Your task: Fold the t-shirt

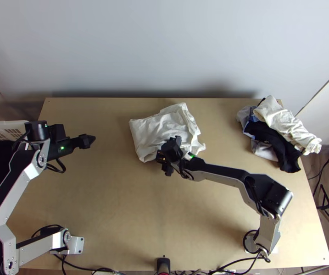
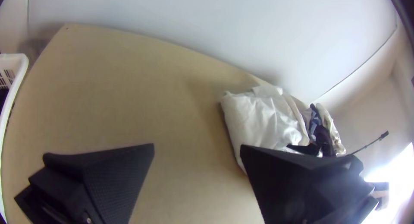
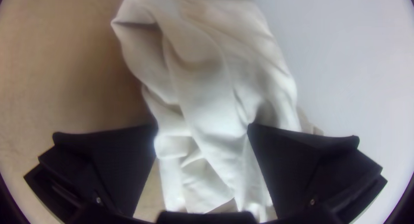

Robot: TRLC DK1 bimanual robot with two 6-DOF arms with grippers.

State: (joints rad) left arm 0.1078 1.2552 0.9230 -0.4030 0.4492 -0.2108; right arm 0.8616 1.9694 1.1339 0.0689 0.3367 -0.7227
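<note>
The white t-shirt (image 1: 157,130) lies as a folded, wrinkled bundle near the table's far middle; how many times it is folded I cannot tell. My right gripper (image 1: 166,157) is at its near edge with the fingers apart. In the right wrist view, creased cloth of the t-shirt (image 3: 215,77) runs between the open fingers of the right gripper (image 3: 202,131). My left gripper (image 1: 90,140) is over bare wood, left of the t-shirt and apart from it. The left wrist view has the left gripper (image 2: 197,148) open and holding nothing, with the t-shirt (image 2: 258,120) farther off.
A pile of dark, blue and cream clothes (image 1: 281,137) lies at the far right corner of the table (image 1: 114,206). A white basket (image 1: 1,127) with dark cloth stands beyond the left edge. The wall rises behind the far edge. Bare wood lies left of and nearer than the t-shirt.
</note>
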